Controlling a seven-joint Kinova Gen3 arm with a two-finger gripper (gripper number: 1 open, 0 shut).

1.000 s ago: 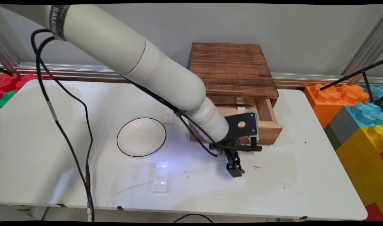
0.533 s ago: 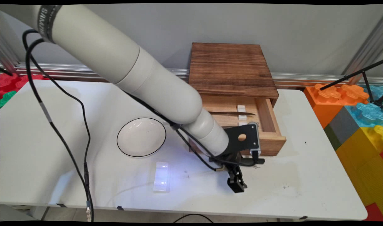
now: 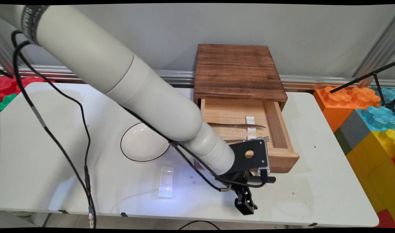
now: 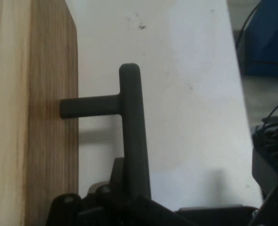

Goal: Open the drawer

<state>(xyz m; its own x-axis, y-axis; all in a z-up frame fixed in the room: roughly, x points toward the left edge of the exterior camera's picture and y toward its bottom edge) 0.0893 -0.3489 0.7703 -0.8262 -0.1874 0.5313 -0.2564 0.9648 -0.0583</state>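
**Gripper at drawer handle, drawer drawn out**

Main view: The wooden box [image 3: 239, 69] stands at the far side of the white table [image 3: 320, 181]. Its drawer [image 3: 278, 129] is pulled out toward the near edge. Inside lie a slim metal utensil [image 3: 236, 125], a fork [image 3: 249, 140] and small white rests [image 3: 250, 124]. The gripper [image 3: 246, 204] hangs just before the drawer front, near the table's near edge. A white bowl [image 3: 142, 145] sits left of the drawer, partly behind the arm. A clear plastic block [image 3: 166, 181] lies nearer the front edge.

Hand view: The drawer front [image 4: 33, 113] fills the left side. A dark T-shaped handle [image 4: 127, 117] projects from it, its bar running down into the gripper's linkage. The gripper is open at the bar; the fingertips themselves are hidden.
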